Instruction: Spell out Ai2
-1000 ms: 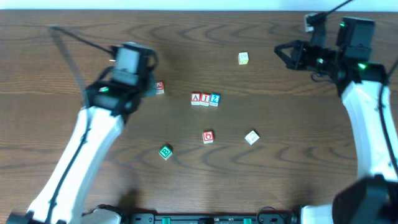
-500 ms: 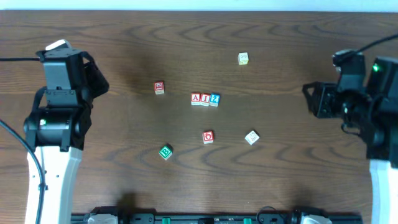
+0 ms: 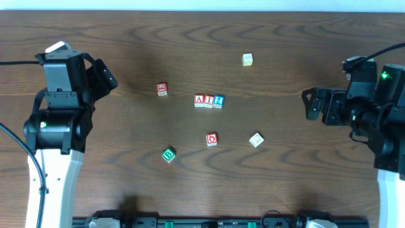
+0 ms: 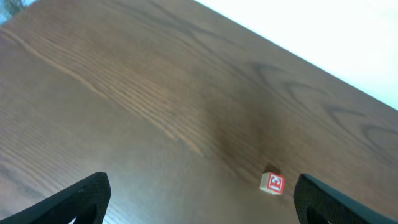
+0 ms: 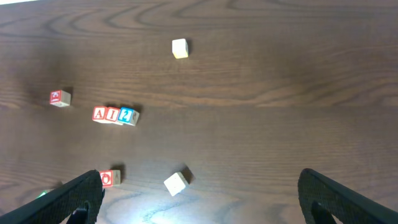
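Observation:
The A cube (image 3: 199,101), I cube (image 3: 209,101) and blue 2 cube (image 3: 219,101) stand side by side in a row at the table's middle, reading A, I, 2 from left to right. The right wrist view shows the same row: A cube (image 5: 99,114), I cube (image 5: 112,115), 2 cube (image 5: 127,116). My left gripper (image 3: 106,73) is open at the far left, well apart from the row. My right gripper (image 3: 309,104) is open at the far right, nothing between its fingers (image 5: 333,196). In the left wrist view the left gripper (image 4: 202,205) is open and holds nothing.
A red-faced cube (image 3: 162,89) lies left of the row and shows between the left fingers (image 4: 272,183). The red O cube (image 3: 212,139), green B cube (image 3: 168,154) and a plain white cube (image 3: 255,140) lie nearer the front. A pale cube (image 3: 247,59) sits farther back.
Both arms have drawn back from the middle to the table's sides, and both grippers have gone from shut to open. The cubes have not moved.

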`<state>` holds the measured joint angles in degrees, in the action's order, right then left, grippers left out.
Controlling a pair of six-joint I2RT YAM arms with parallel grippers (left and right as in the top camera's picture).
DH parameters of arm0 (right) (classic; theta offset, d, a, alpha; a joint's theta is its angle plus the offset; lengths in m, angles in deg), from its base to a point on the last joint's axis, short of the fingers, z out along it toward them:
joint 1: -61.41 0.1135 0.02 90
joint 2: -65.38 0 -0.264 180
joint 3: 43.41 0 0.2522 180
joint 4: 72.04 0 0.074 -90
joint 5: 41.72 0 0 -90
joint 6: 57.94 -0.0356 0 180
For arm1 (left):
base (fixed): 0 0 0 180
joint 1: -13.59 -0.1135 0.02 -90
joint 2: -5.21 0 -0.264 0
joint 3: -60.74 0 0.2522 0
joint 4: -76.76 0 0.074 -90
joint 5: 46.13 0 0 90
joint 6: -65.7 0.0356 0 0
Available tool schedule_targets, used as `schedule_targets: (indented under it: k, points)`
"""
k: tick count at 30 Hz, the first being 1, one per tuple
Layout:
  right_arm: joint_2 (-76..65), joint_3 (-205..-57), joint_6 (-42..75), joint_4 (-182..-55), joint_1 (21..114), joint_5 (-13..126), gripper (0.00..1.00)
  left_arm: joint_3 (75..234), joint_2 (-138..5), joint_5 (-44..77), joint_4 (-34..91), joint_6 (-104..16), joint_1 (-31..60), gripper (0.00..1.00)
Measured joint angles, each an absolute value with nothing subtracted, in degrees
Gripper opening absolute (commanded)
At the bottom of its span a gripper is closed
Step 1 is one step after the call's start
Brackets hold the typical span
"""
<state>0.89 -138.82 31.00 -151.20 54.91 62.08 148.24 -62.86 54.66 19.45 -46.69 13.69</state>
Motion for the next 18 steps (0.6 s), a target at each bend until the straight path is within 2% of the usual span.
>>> schedule_targets:
  k: [10,18]
  points:
    - [0.9,-138.8,31.0,-151.2,54.9,61.8,0.99,148.2,-62.9,54.6,18.8,-47.0,13.7,0.95]
    - [0.9,-138.8,31.0,-151.2,54.9,61.7,0.99,148.0,-60.3,55.4,9.8,-44.7,13.7,0.95]
